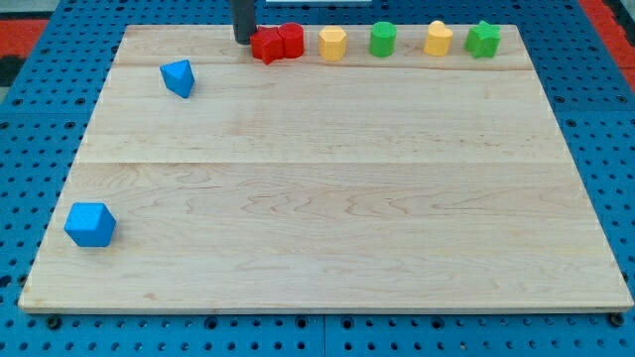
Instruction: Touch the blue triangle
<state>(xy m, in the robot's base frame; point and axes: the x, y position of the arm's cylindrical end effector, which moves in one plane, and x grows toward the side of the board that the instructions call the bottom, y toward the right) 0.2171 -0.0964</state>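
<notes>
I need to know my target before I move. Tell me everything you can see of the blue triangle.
The blue triangle is a small, solid-looking block of bright, matte blue, wedge-shaped with one corner pointing toward the view's bottom. It lies flat on the pale wooden board, near the view's top left, alone: nothing touches it. My tip stands to its right and a little higher in the view, well apart from it, right beside the red blocks.

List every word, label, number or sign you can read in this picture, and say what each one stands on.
None: no text, number or sign shows anywhere.
The wooden board is bare.
The blue triangle, the blue cube and the red, yellow and green blocks along the view's top carry no markings.
My tip, just left of the red blocks, is plain dark.
</notes>
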